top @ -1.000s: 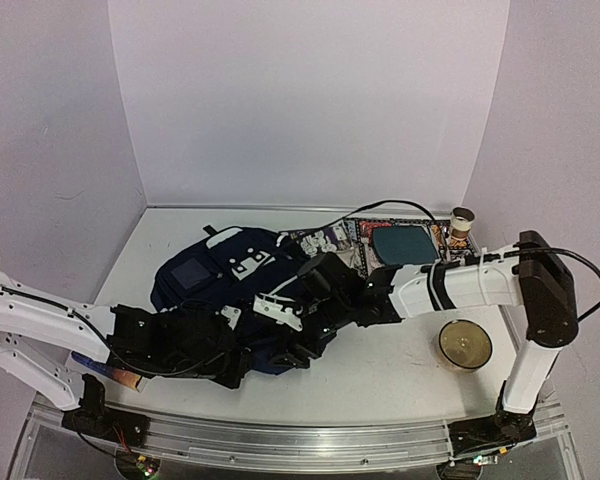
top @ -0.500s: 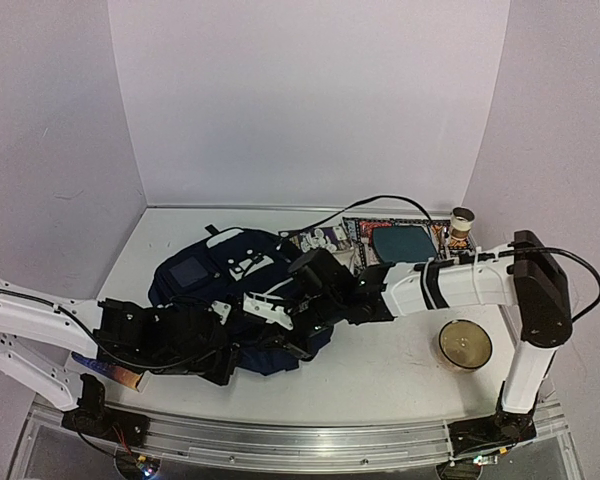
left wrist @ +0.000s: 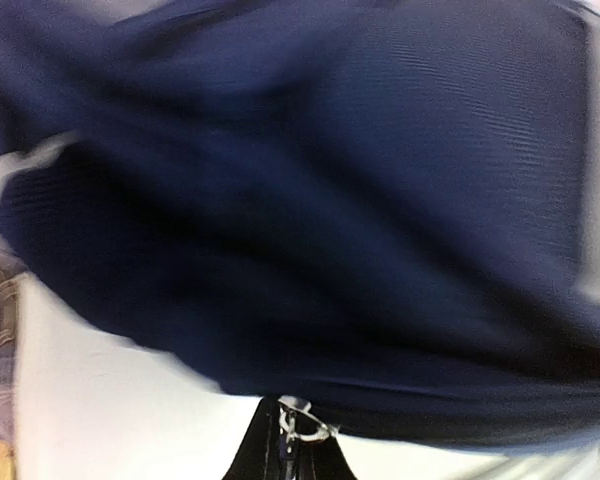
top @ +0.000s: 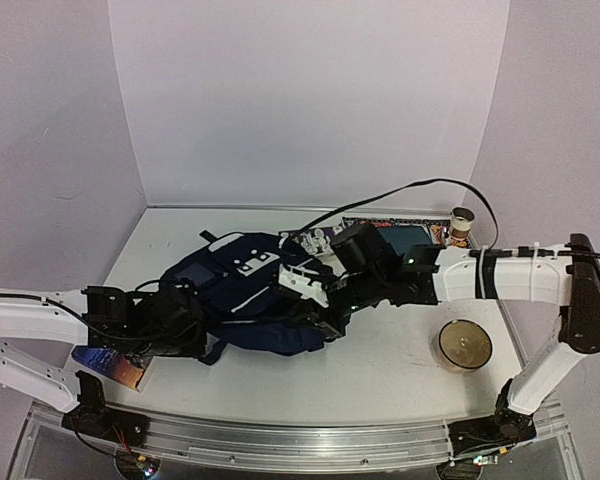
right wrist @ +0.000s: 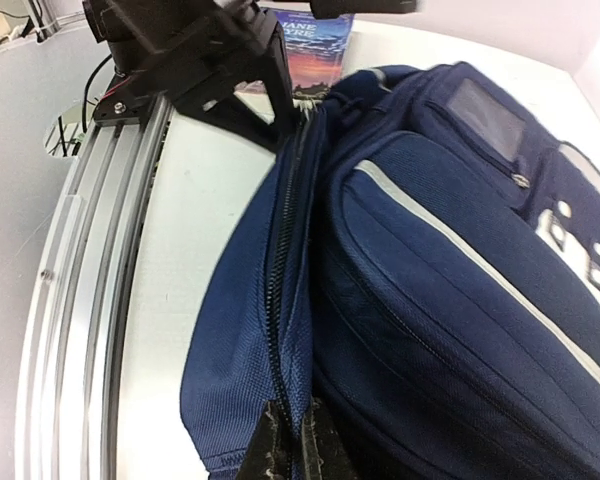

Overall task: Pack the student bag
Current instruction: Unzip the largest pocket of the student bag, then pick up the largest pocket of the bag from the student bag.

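Note:
The student bag (top: 245,290) is a navy backpack with white stripes, lying on its side mid-table between both arms. My left gripper (top: 200,335) is at its near left edge. In the left wrist view the left gripper (left wrist: 292,445) is shut on a small metal zipper-pull ring (left wrist: 308,424) under the blurred navy fabric (left wrist: 310,200). My right gripper (top: 325,318) is at the bag's near right edge. In the right wrist view the right gripper (right wrist: 302,445) is shut on the bag's fabric beside the black zipper (right wrist: 278,270).
A book (top: 115,365) lies at the near left under the left arm, and shows past the bag as the book (right wrist: 305,40). A patterned mat with a teal pouch (top: 405,240), a small jar (top: 463,225) and a round bowl (top: 465,345) sit on the right.
My right gripper has closed on the bag's edge and moved right. The left arm pulled left. The bag is now stretched between them and shifted.

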Controlling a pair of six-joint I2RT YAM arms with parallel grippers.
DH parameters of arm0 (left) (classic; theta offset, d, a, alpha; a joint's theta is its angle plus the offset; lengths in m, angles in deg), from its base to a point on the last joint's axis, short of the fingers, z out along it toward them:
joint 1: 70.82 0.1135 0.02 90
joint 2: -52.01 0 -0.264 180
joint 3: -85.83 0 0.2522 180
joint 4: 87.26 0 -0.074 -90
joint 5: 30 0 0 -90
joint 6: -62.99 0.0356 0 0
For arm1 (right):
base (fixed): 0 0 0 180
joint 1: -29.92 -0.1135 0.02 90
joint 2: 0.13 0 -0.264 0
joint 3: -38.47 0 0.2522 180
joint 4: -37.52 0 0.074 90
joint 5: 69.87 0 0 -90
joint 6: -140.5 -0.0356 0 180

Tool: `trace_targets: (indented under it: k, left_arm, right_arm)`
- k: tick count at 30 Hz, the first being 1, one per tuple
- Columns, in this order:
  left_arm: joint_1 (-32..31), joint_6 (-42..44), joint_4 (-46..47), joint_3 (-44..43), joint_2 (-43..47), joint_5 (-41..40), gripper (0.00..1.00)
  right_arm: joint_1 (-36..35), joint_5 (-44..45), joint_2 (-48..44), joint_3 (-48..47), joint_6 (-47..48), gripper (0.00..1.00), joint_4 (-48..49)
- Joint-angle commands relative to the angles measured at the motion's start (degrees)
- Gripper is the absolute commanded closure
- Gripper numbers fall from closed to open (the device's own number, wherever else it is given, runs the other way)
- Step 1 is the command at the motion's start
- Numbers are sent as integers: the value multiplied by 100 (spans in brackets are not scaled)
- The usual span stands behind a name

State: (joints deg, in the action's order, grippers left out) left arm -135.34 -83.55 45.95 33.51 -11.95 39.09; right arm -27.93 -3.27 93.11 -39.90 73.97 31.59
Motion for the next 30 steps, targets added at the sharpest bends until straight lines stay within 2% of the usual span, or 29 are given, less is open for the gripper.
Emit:
trace_targets:
  k: [1, 6, 11, 14, 17, 20, 22, 26, 30]
  left_arm:
    - [467, -1080, -1185, 292, 197, -696, 100]
    - [616, -1742, -1401, 592, 405, -736, 100]
    - [616, -1461, -1288, 466, 493, -833, 94]
    - [616, -1133, -1260, 291, 686, -963, 79]
    - [615, -701, -1228, 96, 965, -1072, 61]
    - [616, -336, -1138, -73, 1214, -1159, 46]
    - [616, 0, -986, -172, 1368, -1150, 34]
    - [616, 731, -377, -290, 1551, -981, 15]
    - [614, 1320, 262, -340, 1436, -648, 3]
  right_arm:
    - [179, -346, -768, 85, 61, 100, -418]
    - [209, -798, -643, 36, -40, 100, -439]
    - [199, -1117, -123, -209, -299, 100, -393]
    - [196, -987, 57, -376, -550, 88, -325]
    - [215, -745, 60, -559, -921, 70, -326]
    - [335, -516, -19, -630, -1433, 41, -332]
    - [438, -382, -94, -611, -1858, 30, -326]
    - [660, 5, -268, -422, -3017, 17, -326]
    - [744, 610, -488, -46, -4189, 5, -319]
